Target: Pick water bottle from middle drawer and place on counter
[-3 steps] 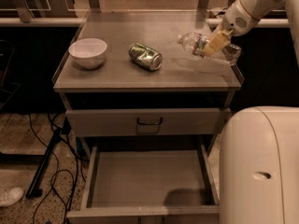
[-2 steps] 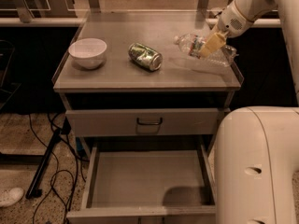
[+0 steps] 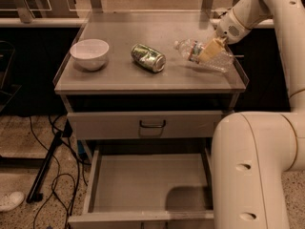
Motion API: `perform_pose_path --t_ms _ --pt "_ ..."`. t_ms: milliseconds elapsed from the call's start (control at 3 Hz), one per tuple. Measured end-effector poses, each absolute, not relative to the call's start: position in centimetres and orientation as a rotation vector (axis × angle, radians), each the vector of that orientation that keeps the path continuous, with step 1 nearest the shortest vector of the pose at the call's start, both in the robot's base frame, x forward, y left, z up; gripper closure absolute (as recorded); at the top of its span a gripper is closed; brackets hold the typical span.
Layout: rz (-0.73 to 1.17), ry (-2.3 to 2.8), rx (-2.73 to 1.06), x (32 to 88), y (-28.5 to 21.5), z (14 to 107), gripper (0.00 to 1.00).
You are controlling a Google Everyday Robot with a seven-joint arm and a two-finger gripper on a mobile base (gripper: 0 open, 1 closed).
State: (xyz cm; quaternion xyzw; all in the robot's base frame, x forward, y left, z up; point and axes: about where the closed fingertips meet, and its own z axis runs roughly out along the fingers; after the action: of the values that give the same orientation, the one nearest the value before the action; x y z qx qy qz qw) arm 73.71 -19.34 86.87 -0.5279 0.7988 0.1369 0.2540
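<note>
The water bottle (image 3: pixel 193 50), clear and crinkly with a dark label band, lies tilted at the right side of the counter (image 3: pixel 143 30), cap pointing left. My gripper (image 3: pixel 210 50) reaches in from the upper right and is shut on the bottle's body; its tan fingers (image 3: pixel 208 50) cover the middle of the bottle. The bottle sits low, at or just above the counter top; I cannot tell whether it touches. The middle drawer (image 3: pixel 143 182) stands pulled open below, and its grey floor is bare.
A dented green-and-silver can (image 3: pixel 148 57) lies mid-counter, left of the bottle. A white bowl (image 3: pixel 89 53) stands at the counter's left. A shut drawer front with a dark loop handle (image 3: pixel 152 124) is above the open drawer. My white arm body (image 3: pixel 252 171) fills the lower right. Cables lie on the floor at left.
My gripper has moved a little to the left and inward over the counter with the bottle in it. The can, the bowl and the open drawer have not moved.
</note>
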Motion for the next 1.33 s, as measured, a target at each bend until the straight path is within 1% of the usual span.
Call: perform_pose_path --t_ms 667,1000,1333 --pt "0.385 2.195 -1.424 74.5 -19.0 85.2 1.00" --pt "0.406 2.201 -1.415 74.4 -19.2 84.6 0.86" --pt "0.407 2.201 -1.415 74.4 -19.2 84.6 0.63"
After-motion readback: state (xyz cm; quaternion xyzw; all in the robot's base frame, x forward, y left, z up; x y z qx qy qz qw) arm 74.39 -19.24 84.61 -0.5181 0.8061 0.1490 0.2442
